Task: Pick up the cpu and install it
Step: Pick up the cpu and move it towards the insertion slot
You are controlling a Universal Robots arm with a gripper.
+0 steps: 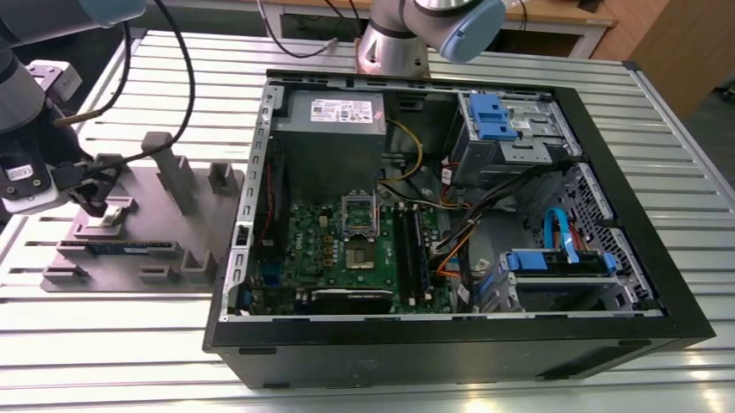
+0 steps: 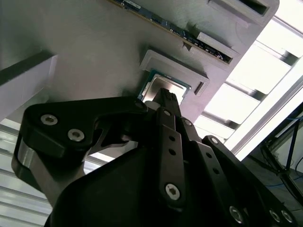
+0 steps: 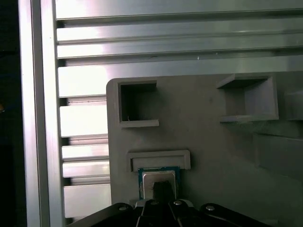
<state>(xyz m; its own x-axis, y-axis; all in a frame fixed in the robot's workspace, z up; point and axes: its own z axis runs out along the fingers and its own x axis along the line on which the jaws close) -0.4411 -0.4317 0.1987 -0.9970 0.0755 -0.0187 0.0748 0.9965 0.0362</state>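
the claw (image 2: 165, 97) hangs right over the grey tray (image 1: 138, 249), and in the second wrist view its black arms run together to one narrow tip. so we judge it pressed together with nothing pinched between. that tip sits over the middle of the cpu (image 2: 176, 86). we cannot tell whether it touches the silver top or hovers just above it.

the cpu lies flat in a shallow square pocket of the tray. in the first wrist view its thin green rim shows on either side of the tip, and a raised lip of the pocket stands just beyond it. a long green strip (image 2: 165, 26) is slotted on edge a little further along the tray, near two empty square pockets (image 3: 137, 101).

the tray rests on the slatted metal table (image 1: 115, 344), at the exterior view's left. close beside it, toward that view's right, stands the open computer case (image 1: 643, 258). its green board (image 1: 310, 249) lies inside, and the dark square socket (image 1: 358, 225) is in the board's middle.

as we read it, the job is at its very start. the claw is at the cpu, the chip is not yet lifted, and the socket has no chip in it that we can make out.
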